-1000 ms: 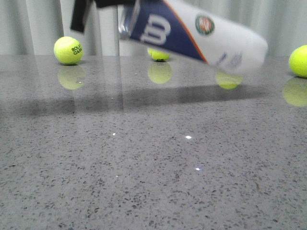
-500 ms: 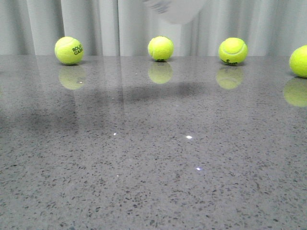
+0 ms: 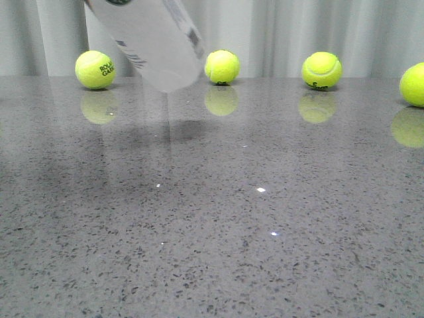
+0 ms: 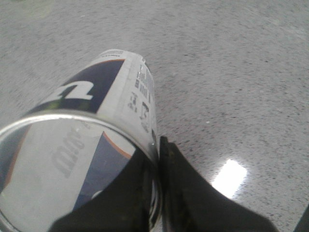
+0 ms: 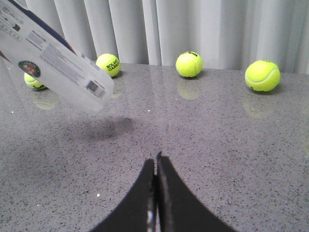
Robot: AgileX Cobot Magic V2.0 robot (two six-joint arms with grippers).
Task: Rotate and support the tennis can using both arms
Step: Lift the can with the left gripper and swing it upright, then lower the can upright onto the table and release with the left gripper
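Observation:
The tennis can [image 3: 149,40], a white plastic cylinder, hangs tilted in the air at the upper left of the front view, its white end pointing down and right. In the left wrist view the can [image 4: 104,101] shows its navy band with the white "W" and its clear open rim. My left gripper [image 4: 158,159] is shut on that rim, one finger inside the can and one outside. The right wrist view shows the can [image 5: 53,63] with the round logo, up and away from my right gripper [image 5: 156,166], which is shut and empty above the table.
Several yellow-green tennis balls stand along the back of the grey speckled table [image 3: 212,218]: one far left [image 3: 95,69], one in the middle [image 3: 222,67], one right [image 3: 321,70], one at the right edge [image 3: 414,84]. A white curtain hangs behind.
The can has swung from lying nearly level with its white end to the right, up out of the top of the view, and back down at the left, now steeply tilted.

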